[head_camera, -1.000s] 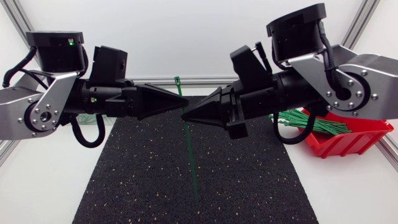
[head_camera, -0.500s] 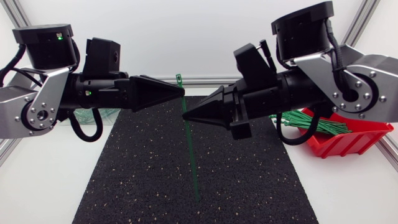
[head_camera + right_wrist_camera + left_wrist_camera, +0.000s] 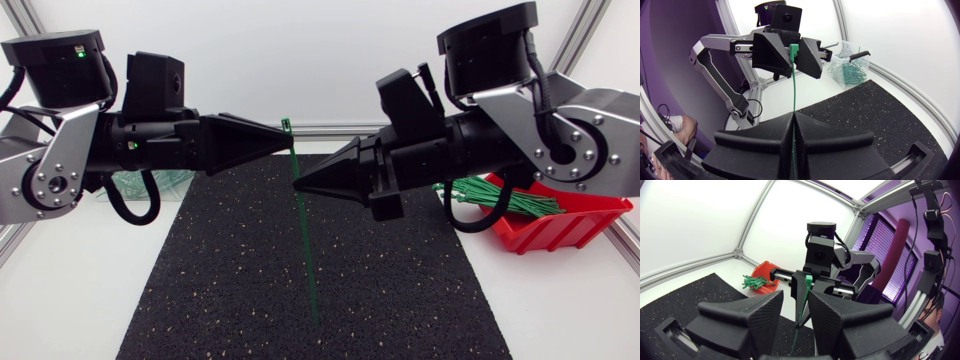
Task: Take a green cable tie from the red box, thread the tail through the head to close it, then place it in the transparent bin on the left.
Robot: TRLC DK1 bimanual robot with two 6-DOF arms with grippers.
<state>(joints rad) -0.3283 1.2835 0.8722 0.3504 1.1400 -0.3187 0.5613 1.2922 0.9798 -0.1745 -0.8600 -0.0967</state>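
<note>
A long green cable tie (image 3: 306, 240) hangs upright over the black mat, head (image 3: 286, 125) on top, tail unthreaded. My right gripper (image 3: 296, 186) is shut on the strap a little below the head; the right wrist view shows its fingers (image 3: 792, 125) pressed together on the strap (image 3: 793, 85). My left gripper (image 3: 290, 143) stands open just under the head. In the left wrist view the tie (image 3: 805, 292) runs through the gap between the left gripper's (image 3: 796, 311) fingers without a grip. The red box (image 3: 560, 225) of green ties sits at the right.
The transparent bin (image 3: 850, 62), holding several green ties, stands at the table's left, mostly hidden behind my left arm in the head view. A black speckled mat (image 3: 230, 290) covers the middle of the white table. Aluminium frame posts run along the table edges.
My left gripper has opened wider and moved up slightly. The right gripper and the tie have stayed put.
</note>
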